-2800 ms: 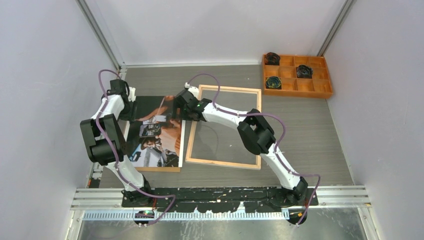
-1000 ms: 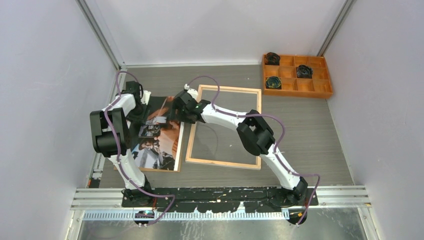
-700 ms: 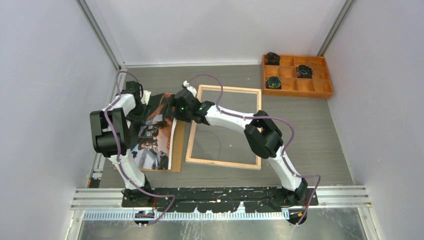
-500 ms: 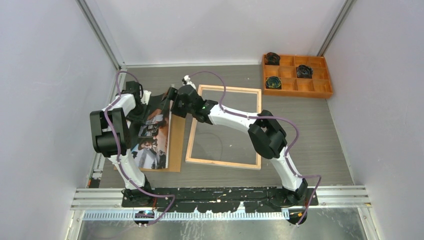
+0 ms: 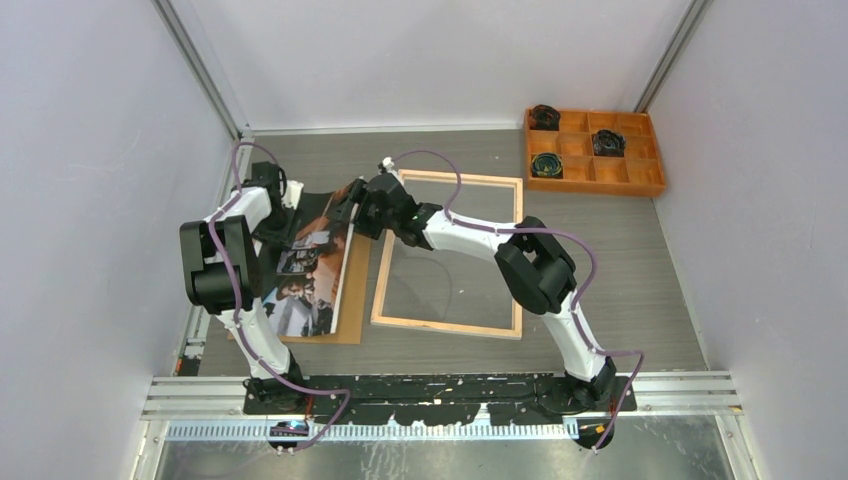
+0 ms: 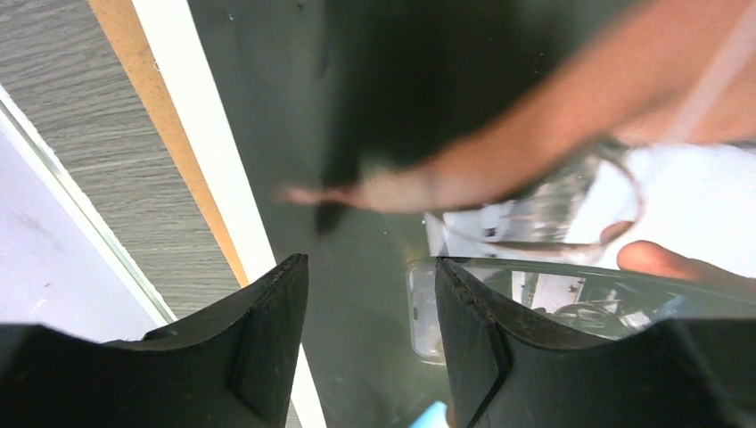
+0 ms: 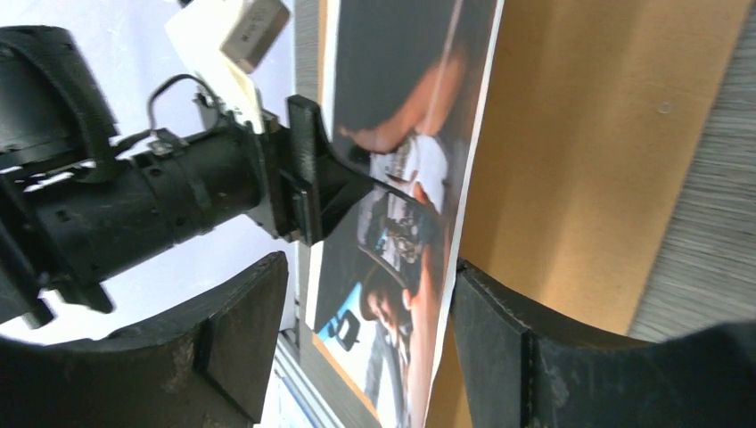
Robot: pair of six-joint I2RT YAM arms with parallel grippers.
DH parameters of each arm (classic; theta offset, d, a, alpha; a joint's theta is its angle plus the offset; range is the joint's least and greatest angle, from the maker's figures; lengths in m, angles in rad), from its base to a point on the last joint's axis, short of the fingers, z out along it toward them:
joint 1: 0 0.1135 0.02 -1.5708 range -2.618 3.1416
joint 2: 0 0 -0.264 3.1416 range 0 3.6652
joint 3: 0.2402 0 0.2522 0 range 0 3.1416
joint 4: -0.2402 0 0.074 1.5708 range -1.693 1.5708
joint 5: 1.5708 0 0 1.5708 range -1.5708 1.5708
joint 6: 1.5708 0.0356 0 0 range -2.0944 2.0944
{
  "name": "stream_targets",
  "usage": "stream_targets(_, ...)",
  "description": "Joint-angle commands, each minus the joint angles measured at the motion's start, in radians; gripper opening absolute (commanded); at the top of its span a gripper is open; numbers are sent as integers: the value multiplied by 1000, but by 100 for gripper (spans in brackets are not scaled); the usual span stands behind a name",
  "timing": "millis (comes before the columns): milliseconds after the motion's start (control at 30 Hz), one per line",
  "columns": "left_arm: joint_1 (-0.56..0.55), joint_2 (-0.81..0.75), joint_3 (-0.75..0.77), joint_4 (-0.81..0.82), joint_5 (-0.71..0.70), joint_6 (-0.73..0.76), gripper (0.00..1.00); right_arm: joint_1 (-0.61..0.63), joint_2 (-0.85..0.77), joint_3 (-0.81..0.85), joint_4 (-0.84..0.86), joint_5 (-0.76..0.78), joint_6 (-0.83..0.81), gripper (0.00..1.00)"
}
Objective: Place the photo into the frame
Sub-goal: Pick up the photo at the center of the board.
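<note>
R gripper (image 7: 364, 294), jaws apart astride the photo (image 5: 312, 268) edge, has tipped it up off brown backing board (image 5: 352, 292); L gripper (image 6: 370, 303) open opposite; frame (image 5: 448, 327) just right, unfilled.

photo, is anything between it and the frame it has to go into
Nothing visible lies between them. The photo is over the brown backing board, just left of the frame, and I see nothing lying in the frame's opening. Only the right arm reaches across the frame's far left corner.
</note>
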Motion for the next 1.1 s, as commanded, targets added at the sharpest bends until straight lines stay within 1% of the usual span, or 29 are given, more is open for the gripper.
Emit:
stream_targets(0,-4,-5,19,-66,85,-14,57,2,-14,43,-59,47,-61,68)
stream_targets(100,-3,-25,38,-97,106,-15,57,2,14,54,-60,47,-69,60)
stream_targets(167,-3,-36,44,-109,112,-13,57,2,27,56,-50,47,-63,51)
stream_targets(333,0,-60,54,-139,114,-8,57,-1,36,79,-9,25,-72,21)
stream_targets(400,8,-78,69,-156,115,-9,60,-9,26,88,1,8,-81,6)
stream_targets(433,15,-89,82,-169,115,-7,62,-14,12,88,6,0,-88,2)
stream_targets(500,30,-114,113,-201,115,-7,67,-28,-28,77,14,-14,-106,1)
stream_targets(600,50,-169,166,-256,149,-12,79,-66,-128,45,-7,-29,-159,1)
stream_targets(667,53,-202,184,-274,154,-11,82,-99,-220,13,-52,-25,-206,1)
stream_targets(767,53,-238,197,-282,154,-17,83,-168,-377,-50,-156,-27,-274,1)
stream_targets(867,52,-254,199,-283,154,-21,84,-235,-570,-104,-325,-8,-367,1)
stream_targets(933,52,-249,198,-286,157,-24,84,-264,-687,-112,-472,68,-489,1)
stream_targets(1000,51,-239,187,-281,160,-31,84,-295,-798,-108,-601,153,-563,1)
stream_targets(1067,45,-230,176,-275,170,-40,84,-310,-891,-70,-704,222,-627,1)
